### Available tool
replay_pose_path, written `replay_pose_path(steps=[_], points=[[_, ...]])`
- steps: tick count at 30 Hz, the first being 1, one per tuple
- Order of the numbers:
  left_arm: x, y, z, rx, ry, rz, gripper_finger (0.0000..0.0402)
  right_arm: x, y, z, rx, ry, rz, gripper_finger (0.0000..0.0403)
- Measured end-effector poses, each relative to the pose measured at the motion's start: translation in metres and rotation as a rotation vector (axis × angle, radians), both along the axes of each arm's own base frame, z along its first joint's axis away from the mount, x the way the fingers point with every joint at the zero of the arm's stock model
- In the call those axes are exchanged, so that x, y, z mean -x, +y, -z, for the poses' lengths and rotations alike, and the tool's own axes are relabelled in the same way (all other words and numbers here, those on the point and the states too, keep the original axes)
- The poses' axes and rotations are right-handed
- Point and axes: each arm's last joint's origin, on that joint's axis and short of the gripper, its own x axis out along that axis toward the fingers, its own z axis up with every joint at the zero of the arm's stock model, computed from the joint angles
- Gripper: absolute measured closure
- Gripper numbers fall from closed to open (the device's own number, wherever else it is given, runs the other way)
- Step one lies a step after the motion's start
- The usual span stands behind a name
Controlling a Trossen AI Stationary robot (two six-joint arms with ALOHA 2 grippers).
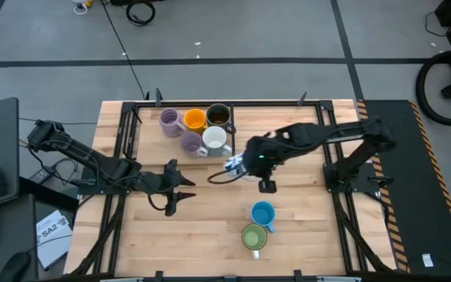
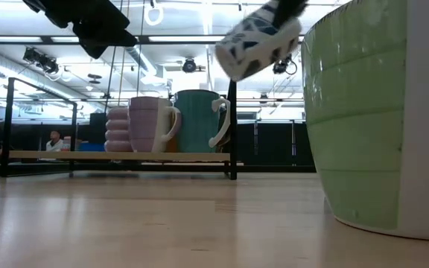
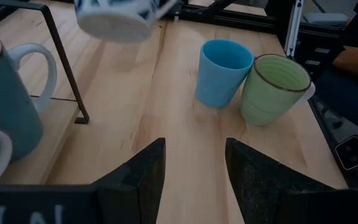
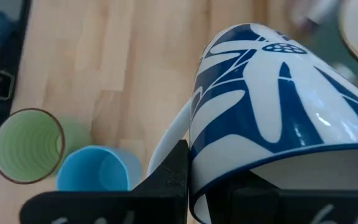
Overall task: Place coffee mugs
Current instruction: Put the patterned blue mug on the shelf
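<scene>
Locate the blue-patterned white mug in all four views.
High: patterned mug at centre, in the right gripper, beside the rack.
Low: top centre, tilted, off the table.
Left wrist: top edge, airborne.
Right wrist: fills the right half, gripped at the rim.
Shared landmark: blue mug touching green mug.

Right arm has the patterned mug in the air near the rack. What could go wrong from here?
The right gripper holds the patterned mug tilted by its rim, so it might slip. The white mug and purple mug stand close by on the rack, and setting down could knock them.
</scene>
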Motion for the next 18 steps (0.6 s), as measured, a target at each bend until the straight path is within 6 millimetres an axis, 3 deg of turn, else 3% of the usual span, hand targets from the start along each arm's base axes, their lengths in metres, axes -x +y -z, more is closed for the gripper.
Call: replay_pose_path(steps=[9, 18], points=[[0.0, 0.0, 0.0, -0.002, 0.001, 0.001, 0.0228, -0.053, 0.004, 0.02, 0.05, 0.163, -0.139, 0.0369], [0.0, 0.0, 0.0, -0.004, 0.003, 0.002, 0.0228, -0.083, 0.008, 0.062, 0.079, 0.354, -0.207, 0.0369]])
